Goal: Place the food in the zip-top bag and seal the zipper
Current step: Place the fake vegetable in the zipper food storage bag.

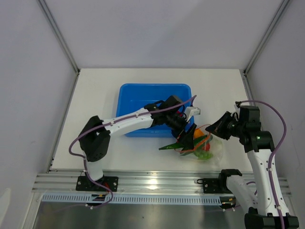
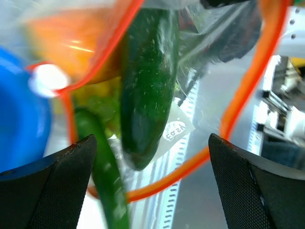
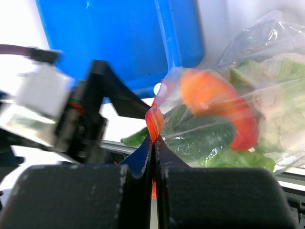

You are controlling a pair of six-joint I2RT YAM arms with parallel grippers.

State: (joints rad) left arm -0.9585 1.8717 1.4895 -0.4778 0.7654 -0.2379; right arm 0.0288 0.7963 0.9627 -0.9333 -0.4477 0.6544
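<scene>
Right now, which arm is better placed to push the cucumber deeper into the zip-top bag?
Left, probably. The left gripper is open and faces the cucumber at the mouth of the zip-top bag. The right gripper is shut on the zipper, holding it, so it should stay.

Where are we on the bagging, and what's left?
Done: an orange fruit and greens sit inside the zip-top bag. In hand: the right gripper is shut on the zipper, the left gripper open around the cucumber lying in the mouth. Left: getting the cucumber fully in, apparently, then sealing the zipper, which gapes.
</scene>
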